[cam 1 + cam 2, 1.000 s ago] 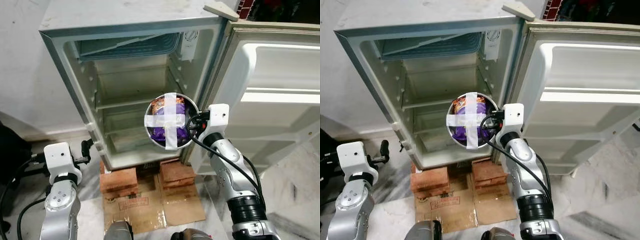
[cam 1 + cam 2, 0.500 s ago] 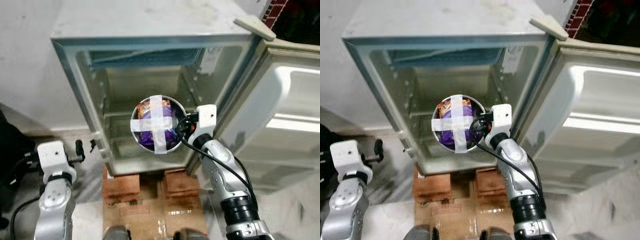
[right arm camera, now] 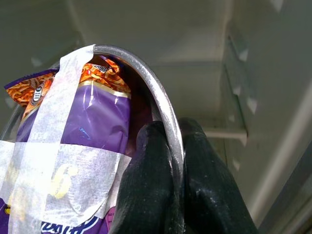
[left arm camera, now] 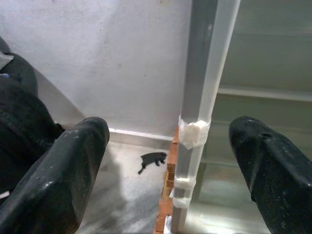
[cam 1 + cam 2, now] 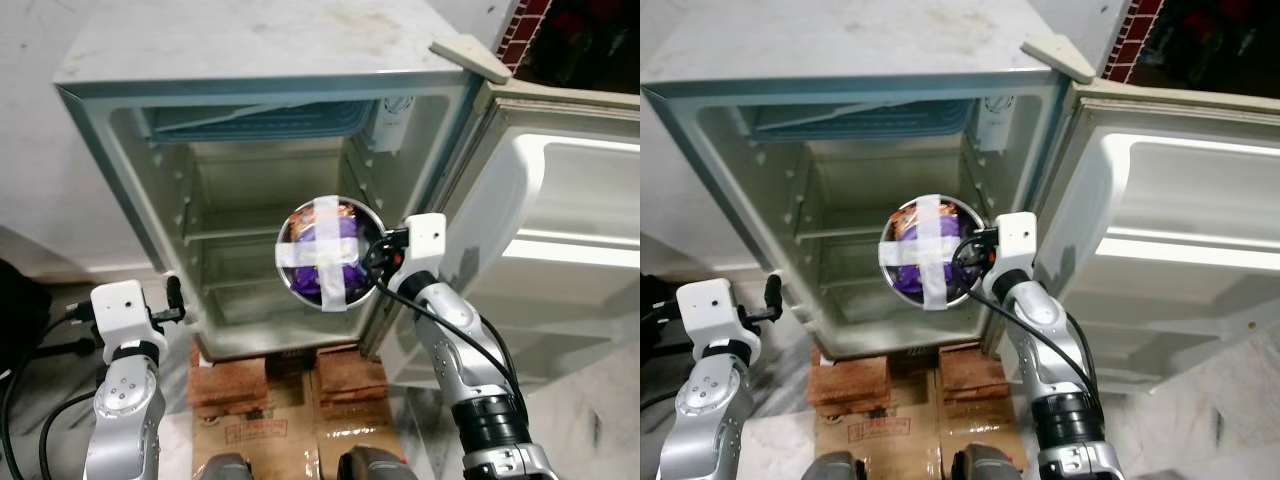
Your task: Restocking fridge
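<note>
A round metal bowl (image 5: 330, 252) holds a purple and orange snack packet under a white tape cross. My right gripper (image 5: 377, 257) is shut on the bowl's rim (image 3: 163, 114), holding it in front of the open fridge (image 5: 260, 190) at the level of its lower shelf. In the right wrist view both black fingers (image 3: 151, 180) pinch the steel rim. The fridge cavity has bare shelves (image 5: 235, 228). My left gripper (image 5: 172, 298) is open beside the fridge's left front edge (image 4: 202, 97), low down, with nothing between its fingers.
The fridge door (image 5: 560, 230) stands wide open on the right, its door racks bare. The fridge rests on red bricks (image 5: 235, 368) over flattened cardboard (image 5: 290, 430). A white wall (image 5: 40, 180) runs along the left, with dark cables (image 5: 30, 350) on the floor.
The camera view has shifted. My right gripper and the taped bowl sit slightly further right against the fridge opening than half a second ago. The left arm has stayed low by the fridge's left edge.
</note>
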`<state>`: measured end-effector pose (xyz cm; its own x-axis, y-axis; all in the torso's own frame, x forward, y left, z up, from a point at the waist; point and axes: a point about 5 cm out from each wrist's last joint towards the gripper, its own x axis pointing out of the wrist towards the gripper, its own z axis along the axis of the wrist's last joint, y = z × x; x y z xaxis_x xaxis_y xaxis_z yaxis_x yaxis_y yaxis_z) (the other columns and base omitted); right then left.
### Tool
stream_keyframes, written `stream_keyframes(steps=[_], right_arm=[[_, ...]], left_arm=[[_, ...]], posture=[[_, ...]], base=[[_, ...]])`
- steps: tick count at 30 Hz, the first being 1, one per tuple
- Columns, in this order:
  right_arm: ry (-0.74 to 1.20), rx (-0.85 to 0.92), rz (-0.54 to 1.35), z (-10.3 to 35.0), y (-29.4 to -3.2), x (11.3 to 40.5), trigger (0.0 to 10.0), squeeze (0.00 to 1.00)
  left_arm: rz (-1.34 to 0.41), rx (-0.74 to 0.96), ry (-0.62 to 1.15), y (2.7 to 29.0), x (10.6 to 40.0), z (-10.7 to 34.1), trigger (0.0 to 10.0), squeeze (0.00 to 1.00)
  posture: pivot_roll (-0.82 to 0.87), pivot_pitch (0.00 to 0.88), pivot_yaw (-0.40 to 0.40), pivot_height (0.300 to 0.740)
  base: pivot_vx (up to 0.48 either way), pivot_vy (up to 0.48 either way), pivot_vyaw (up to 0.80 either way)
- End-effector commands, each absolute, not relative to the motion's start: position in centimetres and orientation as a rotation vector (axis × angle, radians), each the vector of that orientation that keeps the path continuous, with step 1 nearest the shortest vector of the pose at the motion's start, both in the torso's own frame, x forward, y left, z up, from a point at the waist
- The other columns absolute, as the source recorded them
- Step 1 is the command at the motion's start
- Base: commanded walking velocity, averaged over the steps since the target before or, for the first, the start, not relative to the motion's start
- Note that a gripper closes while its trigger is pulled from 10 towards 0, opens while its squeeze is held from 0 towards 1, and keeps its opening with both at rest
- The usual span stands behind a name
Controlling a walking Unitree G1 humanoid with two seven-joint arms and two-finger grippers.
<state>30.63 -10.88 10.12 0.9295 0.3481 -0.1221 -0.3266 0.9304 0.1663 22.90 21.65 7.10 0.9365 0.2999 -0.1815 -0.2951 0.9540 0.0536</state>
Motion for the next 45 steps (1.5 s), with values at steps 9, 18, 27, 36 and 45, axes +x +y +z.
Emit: stream_keyframes(steps=[9, 18, 27, 36, 45], right_arm=[[0.227, 0.193, 0.324, 9.1, -9.8, 31.8, 10.0, 0.0], [0.317, 0.319, 0.23, 8.6, -9.0, 34.3, 10.0, 0.0], [0.313, 0.45, 0.139, 11.1, -7.9, 37.3, 10.0, 0.0], [0.281, 0.542, 0.063, 13.7, -7.7, 39.1, 10.0, 0.0], [0.231, 0.626, -0.101, 16.5, -8.3, 40.4, 10.0, 0.0]], left_arm=[[0.336, 0.02, 0.233, 22.1, 20.7, 7.3, 10.0, 0.0], [0.303, 0.05, 0.261, 22.7, 17.2, 7.8, 10.0, 0.0], [0.35, 0.07, 0.287, 23.0, 13.4, 9.4, 10.0, 0.0], [0.327, 0.12, 0.316, 22.3, 10.9, 10.5, 10.0, 0.0], [0.307, 0.121, 0.332, 21.9, 10.5, 11.0, 10.0, 0.0]], posture=[[0.11, 0.143, -0.073, 0.74], [0.19, 0.227, -0.094, 0.74], [0.28, 0.32, -0.12, 0.74], [0.32, 0.368, -0.126, 0.74], [0.32, 0.396, -0.128, 0.74]], base=[[0.0, 0.0, 0.0], [0.0, 0.0, 0.0], [0.0, 0.0, 0.0], [0.0, 0.0, 0.0], [0.0, 0.0, 0.0]])
